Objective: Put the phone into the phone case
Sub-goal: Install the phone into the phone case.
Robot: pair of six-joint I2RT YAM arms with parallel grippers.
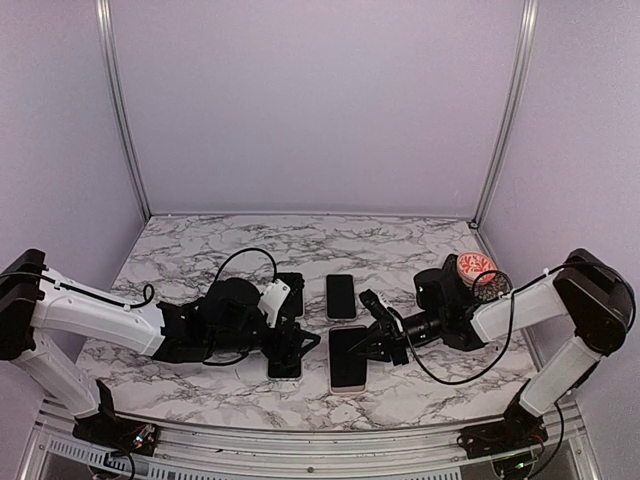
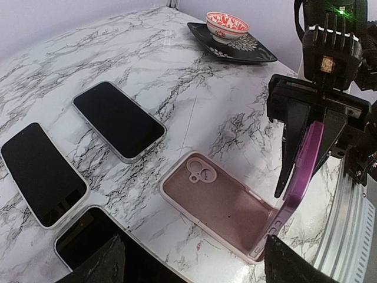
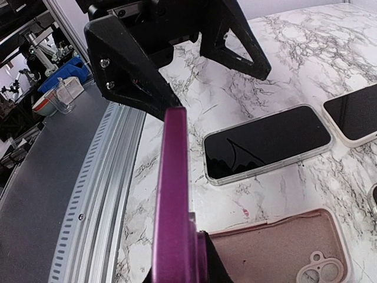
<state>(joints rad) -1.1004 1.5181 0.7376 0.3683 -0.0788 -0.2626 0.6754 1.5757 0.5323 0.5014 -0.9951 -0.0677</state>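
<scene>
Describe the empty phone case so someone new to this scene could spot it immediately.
Start at the marble table and look near its front edge, about the middle. The phone case lies there, hollow side up. Unlike the phones around it, which show black screens, it is pink inside with a round camera cutout at one corner.

Red bowl on dark plate

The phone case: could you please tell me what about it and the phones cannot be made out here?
The phone case: right wrist view, cut off by the bottom edge.
The nearest phone: left wrist view, partly behind the left arm's jaws.
The rightmost phone: right wrist view, cut off by the right edge.
</scene>
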